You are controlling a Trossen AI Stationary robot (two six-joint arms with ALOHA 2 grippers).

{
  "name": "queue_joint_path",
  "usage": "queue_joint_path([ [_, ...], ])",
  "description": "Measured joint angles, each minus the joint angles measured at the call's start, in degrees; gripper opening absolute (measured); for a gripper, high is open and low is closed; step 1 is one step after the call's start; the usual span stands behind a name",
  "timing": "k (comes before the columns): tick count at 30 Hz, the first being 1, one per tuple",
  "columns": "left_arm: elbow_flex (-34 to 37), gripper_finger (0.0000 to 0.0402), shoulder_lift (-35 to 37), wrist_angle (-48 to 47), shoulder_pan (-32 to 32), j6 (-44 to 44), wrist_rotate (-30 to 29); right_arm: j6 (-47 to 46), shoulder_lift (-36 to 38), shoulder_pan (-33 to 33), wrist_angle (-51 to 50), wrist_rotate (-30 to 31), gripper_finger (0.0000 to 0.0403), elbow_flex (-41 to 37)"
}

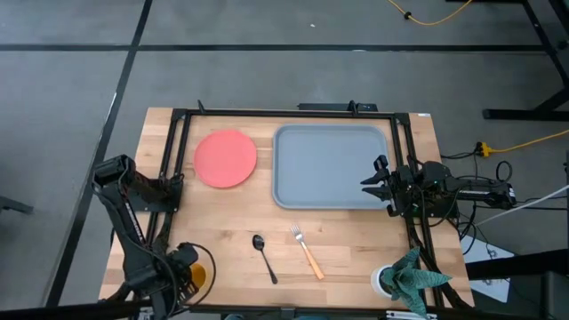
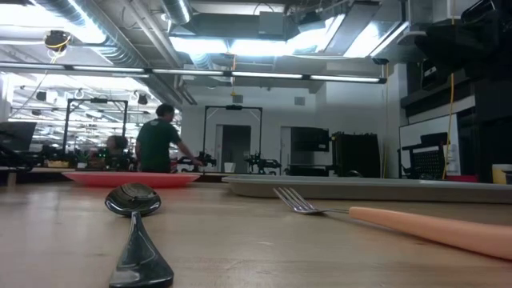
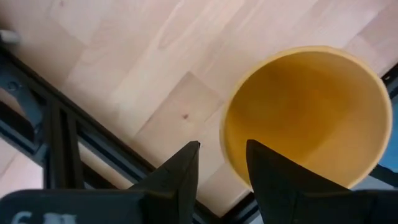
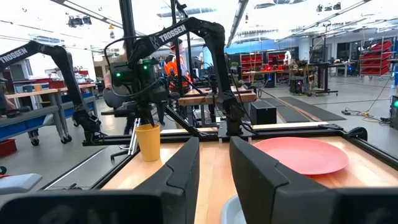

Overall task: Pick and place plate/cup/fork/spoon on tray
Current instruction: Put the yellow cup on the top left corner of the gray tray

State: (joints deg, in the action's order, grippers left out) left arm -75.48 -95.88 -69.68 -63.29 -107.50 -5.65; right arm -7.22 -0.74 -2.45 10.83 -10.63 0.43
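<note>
The yellow-orange cup (image 1: 199, 276) stands upright on its base at the table's near left corner. My left gripper (image 3: 222, 146) is above it, open by a narrow gap. One finger is over the cup's inside and one outside its rim (image 3: 225, 134). The coral-red plate (image 1: 226, 158) lies flat at the far left, beside the grey-blue tray (image 1: 329, 169). The dark spoon (image 1: 264, 256) and the orange-handled fork (image 1: 307, 251) lie near the front edge. My right gripper (image 1: 366, 183) hovers over the tray's right rim, empty, its fingers a narrow gap apart.
A black frame rail (image 1: 173, 151) runs around the table's left, far and right sides. A green-and-white object (image 1: 409, 276) sits at the near right corner. A person (image 2: 156, 140) stands far behind the table. Bare wood lies between the spoon and the plate.
</note>
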Motion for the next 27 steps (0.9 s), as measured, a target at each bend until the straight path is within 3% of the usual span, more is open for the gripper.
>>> queue_joint_path([
  [14, 8.16, 0.0122, 0.0, 6.67, 0.69, -0.58, -0.14, -0.01, 0.0, 0.0, 0.0, 0.01, 0.0094, 0.0],
  [17, 8.56, 0.0083, 0.0, 6.61, 1.65, 1.47, -2.56, 0.0, -0.01, -0.01, 0.0, 0.02, 0.0094, 0.0],
  [20, 8.53, 0.0019, 0.02, 6.54, 2.81, 6.05, -6.79, 0.04, -0.01, -0.01, 0.0, 0.02, 0.0094, 0.0],
  [24, 6.9, 0.0005, 0.0, 3.34, 4.25, 12.13, -10.36, 0.07, -0.01, -0.01, 0.0, 0.02, 0.0094, 0.0],
  [27, 3.3, 0.0004, 0.68, -2.23, 6.01, 16.2, -9.69, 0.07, -0.01, -0.01, 0.0, 0.02, 0.0094, -0.02],
])
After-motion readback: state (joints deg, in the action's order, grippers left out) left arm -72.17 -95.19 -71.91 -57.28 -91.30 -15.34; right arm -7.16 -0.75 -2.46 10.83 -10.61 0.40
